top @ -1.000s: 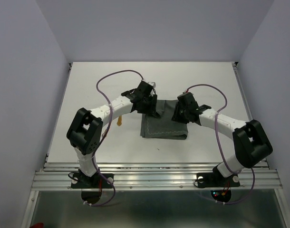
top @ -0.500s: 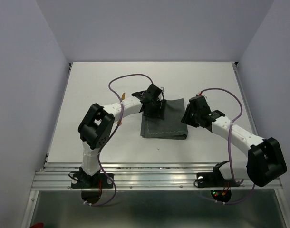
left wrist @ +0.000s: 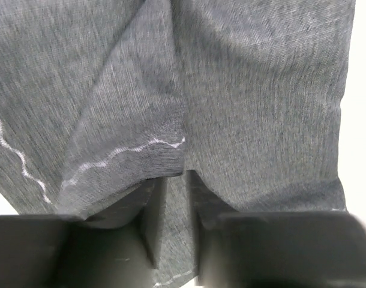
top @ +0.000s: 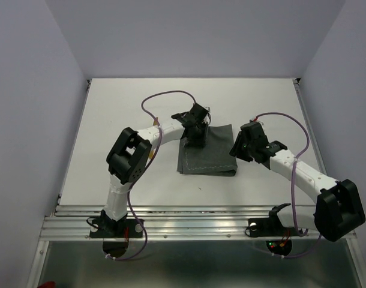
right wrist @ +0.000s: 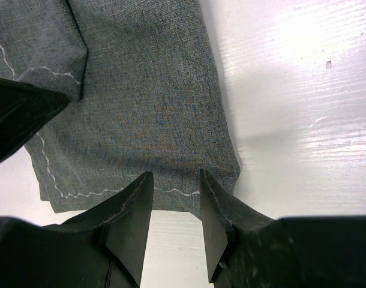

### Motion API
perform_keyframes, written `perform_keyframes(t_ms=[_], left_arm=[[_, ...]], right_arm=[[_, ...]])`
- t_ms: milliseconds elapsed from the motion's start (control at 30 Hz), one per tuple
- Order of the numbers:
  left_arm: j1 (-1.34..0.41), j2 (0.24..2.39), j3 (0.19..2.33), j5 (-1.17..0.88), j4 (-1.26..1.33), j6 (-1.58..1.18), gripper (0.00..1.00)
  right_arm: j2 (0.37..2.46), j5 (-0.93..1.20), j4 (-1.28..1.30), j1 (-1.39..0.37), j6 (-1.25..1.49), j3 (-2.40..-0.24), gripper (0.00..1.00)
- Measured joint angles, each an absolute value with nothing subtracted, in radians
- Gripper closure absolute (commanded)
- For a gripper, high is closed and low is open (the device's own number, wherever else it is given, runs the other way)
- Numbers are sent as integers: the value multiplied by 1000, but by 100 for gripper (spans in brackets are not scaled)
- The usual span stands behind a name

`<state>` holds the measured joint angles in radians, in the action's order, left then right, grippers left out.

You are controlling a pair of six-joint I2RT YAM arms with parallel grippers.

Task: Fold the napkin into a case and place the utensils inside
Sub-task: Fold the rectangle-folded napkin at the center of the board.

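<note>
Here, the napkin [top: 210,157] lies folded into a compact, dark grey rectangle on the white table [top: 123,108], and both arms meet at it.

Top external view: the left gripper [top: 195,137] sits over the napkin's far part, and the right gripper [top: 240,149] stands just beside the napkin's right edge. The two grippers are apart, with about half the width of the napkin between them.

Left wrist view: the left gripper [left wrist: 174,180] points down onto the napkin [left wrist: 261,90]. A flap [left wrist: 111,120] of the cloth is turned over the layer beneath it, and its pale stitched hem line [left wrist: 111,159] ends at a corner just above the fingertips. The jaws stand a narrow gap apart, astride the free edge of this flap, and flat cloth shows through the gap. Whether the fingers [left wrist: 150,216] press on the cloth cannot be told.

Right wrist view: the right gripper [right wrist: 174,180] is at the napkin's [right wrist: 147,90] hemmed edge, close to one corner. Its jaws are apart with nothing clamped between them, and the hem line [right wrist: 81,193] runs across the gap. Bare table [right wrist: 291,90] lies beside the napkin. A dark finger of the left gripper [right wrist: 21,114] enters over the napkin's opposite side, next to the turned-over flap [right wrist: 45,36].
</note>
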<state>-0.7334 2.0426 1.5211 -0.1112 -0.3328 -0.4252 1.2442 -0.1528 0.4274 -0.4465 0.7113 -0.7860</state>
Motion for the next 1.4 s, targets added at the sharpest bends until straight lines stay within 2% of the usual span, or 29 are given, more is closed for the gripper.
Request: perform_keyframes(t_ms=[67,100,433,533,633,667,700,767,867,967,1033,1100,1133,1267,1400], left_arm=[[-733,2051,1536,-106,-333,-430,90],[-733,2055,1549,-101,-337,-431,100],[-677,2066,1597,-76,-327,-436,100],[-619,2066,1596,-89,-315,-444,89],[-540,2056,1564,-117,-272,-463,70],[-519,2049,1545,-130,-255,-472,56],[-494,2041,1527,-146,-242,-481,53],[-457,2033,1508,-169,-221,-496,50],[-418,2027,1503,-195,-198,-506,39],[-411,2010,1499,-213,-185,-509,39],[-413,1989,1483,-216,-176,-510,41],[-413,1945,1436,-215,-162,-511,58],[-413,1927,1414,-214,-161,-510,75],[-414,1848,1299,-200,-148,-518,100],[-415,1785,1157,-176,-155,-527,100]], right_arm=[[1244,-153,427,-447,711,-786,58],[1244,-153,427,-447,711,-786,58],[1245,-145,419,-447,711,-749,58],[1253,-140,415,-447,710,-745,58],[1262,-134,409,-447,709,-745,58],[1266,-133,407,-447,707,-745,58],[1269,-130,405,-447,706,-745,58],[1274,-123,399,-447,704,-745,58],[1283,-112,386,-447,704,-745,58],[1284,-104,382,-447,704,-745,58],[1284,-101,380,-447,703,-744,59],[1285,-100,379,-447,701,-743,64],[1286,-99,376,-447,699,-741,70],[1310,-94,363,-447,697,-735,81],[1348,-86,337,-447,698,-727,82]])
